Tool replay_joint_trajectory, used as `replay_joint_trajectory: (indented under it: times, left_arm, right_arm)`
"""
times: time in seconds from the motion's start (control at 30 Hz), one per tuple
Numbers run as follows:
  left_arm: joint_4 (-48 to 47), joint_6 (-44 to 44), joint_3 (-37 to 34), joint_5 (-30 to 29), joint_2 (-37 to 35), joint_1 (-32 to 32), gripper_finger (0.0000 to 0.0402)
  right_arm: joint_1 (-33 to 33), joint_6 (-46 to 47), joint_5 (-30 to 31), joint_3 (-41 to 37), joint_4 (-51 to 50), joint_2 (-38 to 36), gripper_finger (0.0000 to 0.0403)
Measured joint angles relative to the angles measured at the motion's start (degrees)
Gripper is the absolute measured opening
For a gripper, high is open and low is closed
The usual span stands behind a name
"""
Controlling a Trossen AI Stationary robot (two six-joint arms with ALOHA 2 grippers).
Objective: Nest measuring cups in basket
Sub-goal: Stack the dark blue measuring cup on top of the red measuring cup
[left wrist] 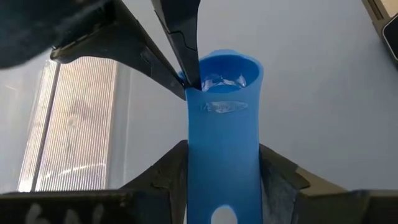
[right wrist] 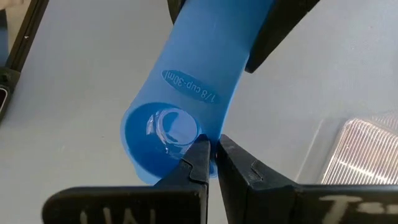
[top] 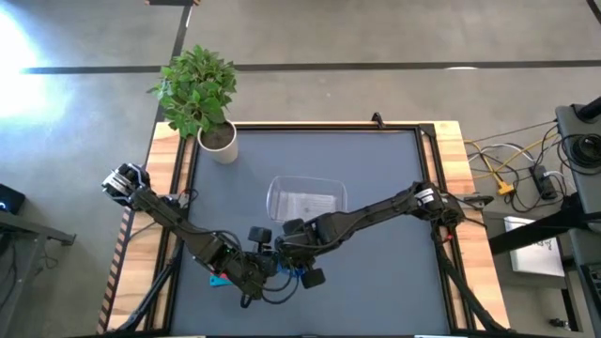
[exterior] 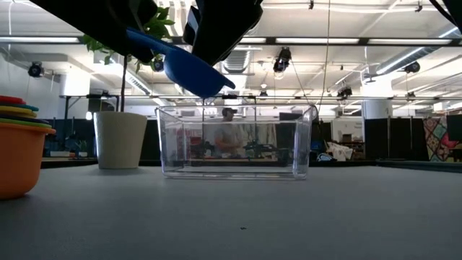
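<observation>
Around: I see one white plant pot (exterior: pixel 120 139) behind one clear basket (exterior: pixel 235 140).
Stack: several nested cups (exterior: pixel 20 148), count unclear.
Jaws: left gripper (left wrist: pixel 222 171) clasps blue measuring cup (left wrist: pixel 222 130) handle; right gripper (right wrist: pixel 210 163) pinches its rim.

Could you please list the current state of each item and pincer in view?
Small blue plastic measuring cup: lifted off the table, held at both ends.
Left pincer: fingers either side of the cup's handle.
Right pincer: shut on the cup's rim.
Clear rectangular plastic basket: upright on the table, no cups inside.
Stack of nested coloured cups, orange outermost: standing on the table.
White plant pot: upright beside the basket.
</observation>
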Motion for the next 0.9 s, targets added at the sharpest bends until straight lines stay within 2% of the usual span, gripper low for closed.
replay_joint_trajectory:
  times: [0.37, 0.57, 0.73, 0.9]
  left_arm:
    - [0.00, -0.11, 0.00, 0.01, 0.00, 0.00, 0.0114]
    - [-0.02, -0.35, 0.00, -0.41, -0.02, 0.00, 0.0092]
    - [-0.07, -0.63, 0.00, -0.45, -0.02, 0.00, 0.0073]
    - [0.37, -0.72, 0.02, 1.07, -0.02, -0.04, 0.0050]
  right_arm:
    - [0.00, -0.02, -0.04, 0.00, 0.02, -0.02, 0.0009]
    - [0.00, -0.39, -0.25, 0.02, 0.04, -0.02, 0.0010]
    - [0.02, -0.60, -0.37, 0.04, 0.02, -0.11, 0.0026]
    - [-0.15, -0.74, 0.94, 0.07, 0.04, -0.11, 0.0032]
